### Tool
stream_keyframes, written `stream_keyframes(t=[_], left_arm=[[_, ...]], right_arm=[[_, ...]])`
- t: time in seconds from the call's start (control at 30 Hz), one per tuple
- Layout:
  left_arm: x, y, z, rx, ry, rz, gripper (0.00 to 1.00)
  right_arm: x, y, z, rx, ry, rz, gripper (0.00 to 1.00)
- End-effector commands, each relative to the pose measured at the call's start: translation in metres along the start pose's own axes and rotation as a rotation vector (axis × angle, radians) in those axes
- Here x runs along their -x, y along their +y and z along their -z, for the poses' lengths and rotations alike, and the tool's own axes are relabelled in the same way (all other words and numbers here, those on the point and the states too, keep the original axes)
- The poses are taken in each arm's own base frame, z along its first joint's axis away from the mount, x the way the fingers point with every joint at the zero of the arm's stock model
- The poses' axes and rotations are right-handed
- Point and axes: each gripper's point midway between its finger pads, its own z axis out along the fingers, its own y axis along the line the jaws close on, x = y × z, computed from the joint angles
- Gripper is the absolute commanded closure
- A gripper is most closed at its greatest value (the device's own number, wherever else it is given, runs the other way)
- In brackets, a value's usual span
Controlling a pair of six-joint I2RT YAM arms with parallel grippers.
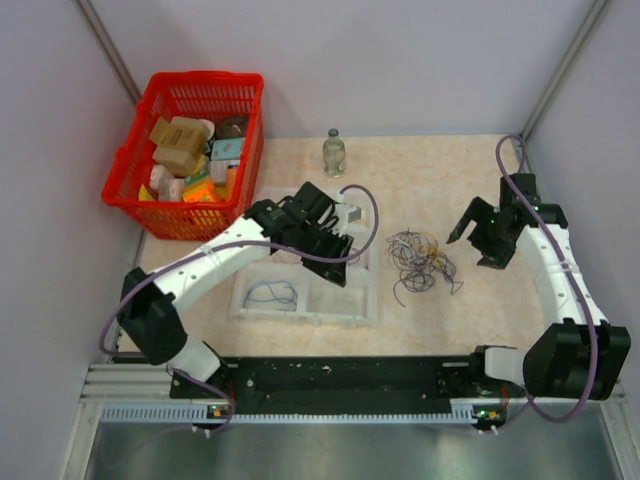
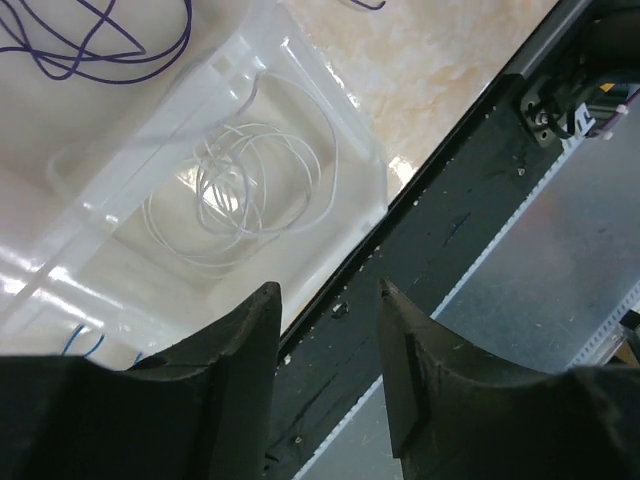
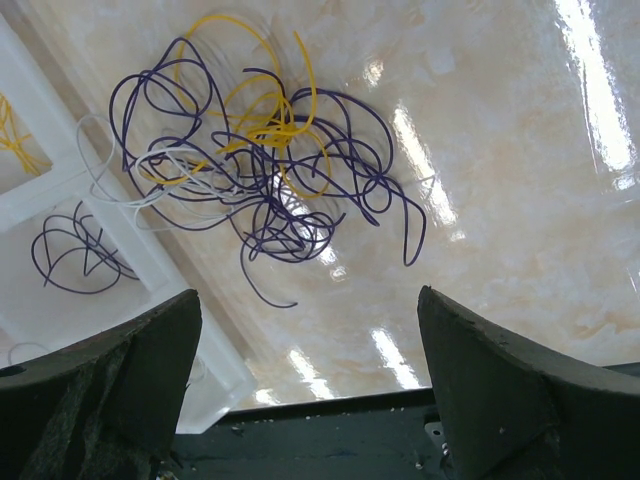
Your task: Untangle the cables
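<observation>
Between the clear plastic tray point(image 1: 370, 312) and the right hand point(image 3: 308, 305), the cables point(image 3: 265, 170) lay on the shiny counter point(image 1: 450, 170) in a round, messy bunch of thin, bendy wires. Most were purple, with some yellow and white. That right hand was nearer, wide open and empty, with the bunch just ahead of it. The left hand point(image 2: 327, 292) hung over the tray, partly open and holding nothing, above a loose white wire coil point(image 2: 255, 180).
</observation>
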Motion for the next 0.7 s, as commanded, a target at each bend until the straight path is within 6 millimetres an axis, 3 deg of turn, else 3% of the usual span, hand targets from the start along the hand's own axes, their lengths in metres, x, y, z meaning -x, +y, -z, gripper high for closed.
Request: stream_keyframes(t=[0.0, 0.07, 0.17, 0.27, 0.37, 0.47, 0.57, 0.67], left_arm=[[-0.002, -0.009, 0.047, 0.05, -0.089, -0.014, 0.5], [0.001, 0.008, 0.059, 0.161, -0.133, -0.004, 0.44], [0.018, 0.032, 0.072, 0.262, -0.214, 0.022, 0.45], [0.041, 0.047, 0.066, 0.262, -0.233, 0.08, 0.49], [0.07, 0.046, 0.05, 0.228, -0.204, 0.062, 0.49], [0.079, 0.043, 0.026, 0.176, -0.127, 0.114, 0.55], [0.075, 0.04, 0.012, 0.181, -0.104, 0.115, 0.54], [0.068, 0.051, 0.004, 0.219, -0.081, 0.14, 0.56]], right_arm=[[0.004, 0.003, 0.005, 0.016, -0.042, 0.024, 0.12], [0.004, 0.004, 0.004, 0.019, -0.038, 0.024, 0.12], [0.006, 0.006, 0.003, 0.025, -0.04, 0.022, 0.12], [0.008, 0.009, 0.003, 0.036, -0.042, 0.021, 0.12], [0.007, 0.02, 0.002, 0.093, -0.027, 0.031, 0.12], [-0.004, 0.06, 0.003, 0.25, 0.017, 0.135, 0.12], [-0.033, 0.111, 0.009, 0.419, 0.076, 0.3, 0.12], [-0.066, 0.145, 0.008, 0.533, 0.148, 0.41, 0.15]])
